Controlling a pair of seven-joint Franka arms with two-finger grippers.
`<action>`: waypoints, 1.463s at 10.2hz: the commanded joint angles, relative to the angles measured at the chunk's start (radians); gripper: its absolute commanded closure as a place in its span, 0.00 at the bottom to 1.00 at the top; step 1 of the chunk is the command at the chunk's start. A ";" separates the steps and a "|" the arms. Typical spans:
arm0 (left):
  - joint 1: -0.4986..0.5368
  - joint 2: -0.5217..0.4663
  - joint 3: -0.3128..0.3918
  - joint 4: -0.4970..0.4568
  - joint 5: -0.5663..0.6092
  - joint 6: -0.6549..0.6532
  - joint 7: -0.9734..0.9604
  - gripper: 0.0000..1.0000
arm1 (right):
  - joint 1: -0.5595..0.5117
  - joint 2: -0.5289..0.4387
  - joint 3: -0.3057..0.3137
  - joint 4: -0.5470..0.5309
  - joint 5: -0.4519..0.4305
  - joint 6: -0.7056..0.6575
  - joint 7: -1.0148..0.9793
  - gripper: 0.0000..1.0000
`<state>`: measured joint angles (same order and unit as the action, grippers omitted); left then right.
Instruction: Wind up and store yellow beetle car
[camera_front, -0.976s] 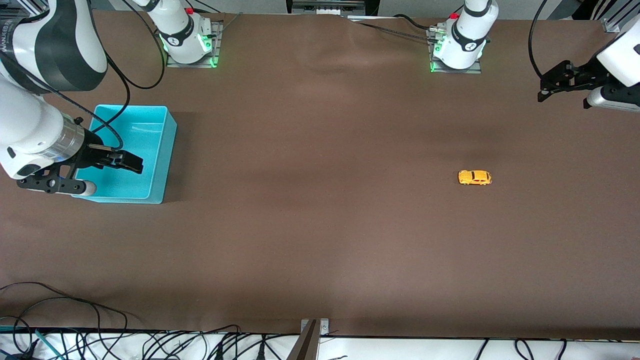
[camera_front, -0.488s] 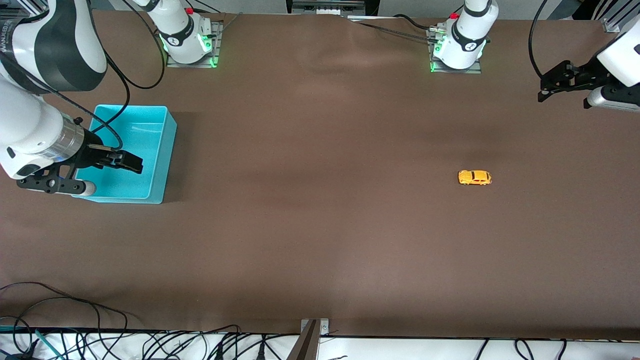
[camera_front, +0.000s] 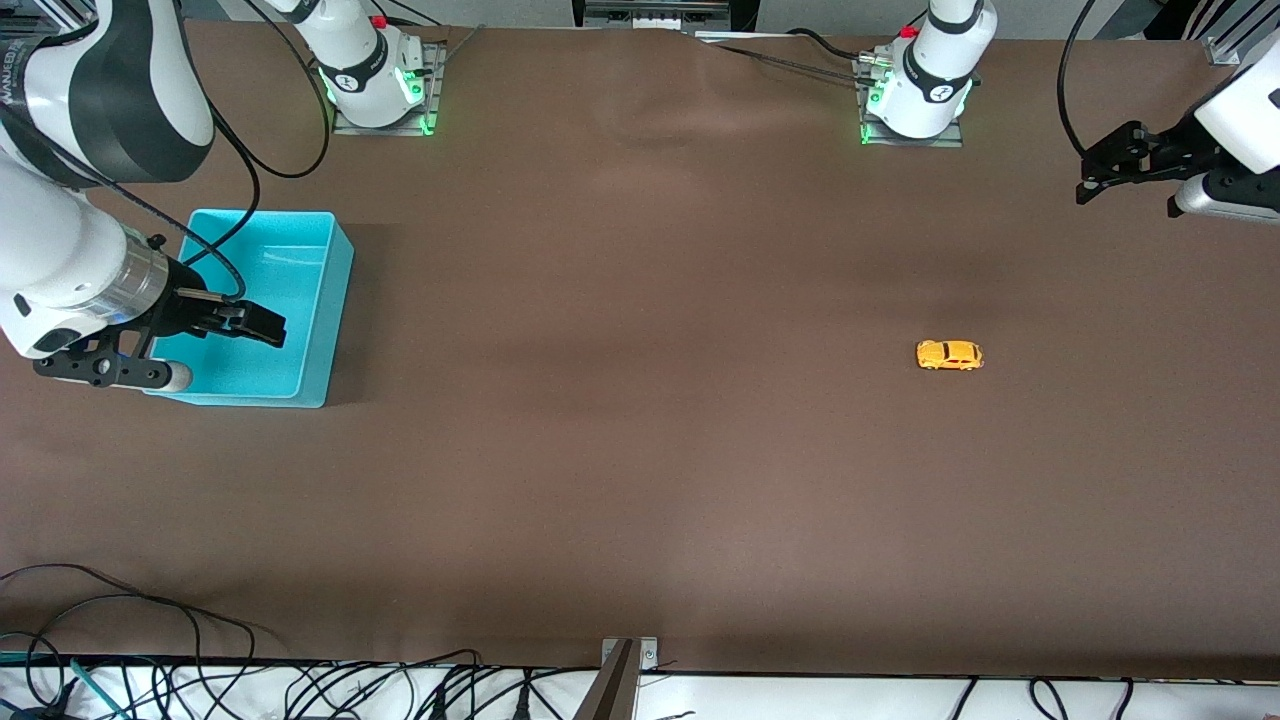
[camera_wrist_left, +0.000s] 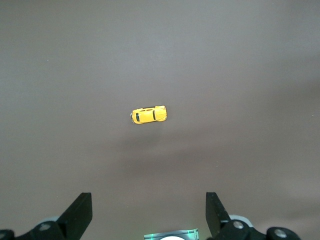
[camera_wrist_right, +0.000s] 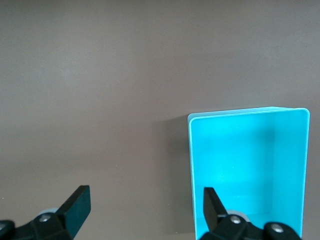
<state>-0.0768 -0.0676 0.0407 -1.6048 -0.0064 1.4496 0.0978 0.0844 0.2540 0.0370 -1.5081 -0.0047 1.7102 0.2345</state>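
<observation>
Your yellow beetle car (camera_front: 950, 355) sits on its small black wheels on the matte brown table (camera_front: 640, 450), toward the left arm's end and well apart from everything else; its body is a glossy, rounded dome of yellow-orange with dark window patches, and it lies lengthwise along the table. From the left wrist view you look straight down on the same car (camera_wrist_left: 149, 115), its smooth shell bright against the dull, faintly rippled table covering, which looks like a soft sheet rather than a hard board. Your left gripper (camera_front: 1100, 175) hangs in the air over the table's edge at the left arm's end, well away from the car; its black, angular fingers (camera_wrist_left: 80, 212) stand wide apart with nothing between them. Your right gripper (camera_front: 262, 327) hangs over the cyan bin (camera_front: 335, 290), a smooth plastic rectangular tub with thin upright walls and rounded corners that stands at the right arm's end of the table. In the right wrist view that bin (camera_wrist_right: 192, 170) shows a clean, evenly coloured interior with a slight sheen, and the right gripper's flat black fingers (camera_wrist_right: 77, 205) are spread apart, holding nothing. The white, rounded arm shells with dark joint bands contrast with the bare metal wrist ring on the right arm (camera_front: 60, 270). Loose black cables (camera_front: 300, 690) lie tangled along the table edge nearest the front camera.
</observation>
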 joint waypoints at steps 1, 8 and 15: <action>0.006 0.012 0.001 0.028 -0.006 -0.021 -0.007 0.00 | -0.008 -0.016 0.003 -0.020 0.022 0.003 -0.003 0.00; 0.005 0.012 -0.001 0.029 -0.006 -0.021 -0.007 0.00 | -0.008 -0.016 0.003 -0.020 0.022 0.003 -0.003 0.00; 0.014 0.009 -0.001 -0.010 -0.021 -0.005 -0.004 0.00 | -0.008 -0.016 0.003 -0.020 0.022 0.002 -0.004 0.00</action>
<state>-0.0766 -0.0629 0.0400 -1.6066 -0.0064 1.4496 0.0977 0.0843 0.2540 0.0370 -1.5086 -0.0046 1.7102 0.2345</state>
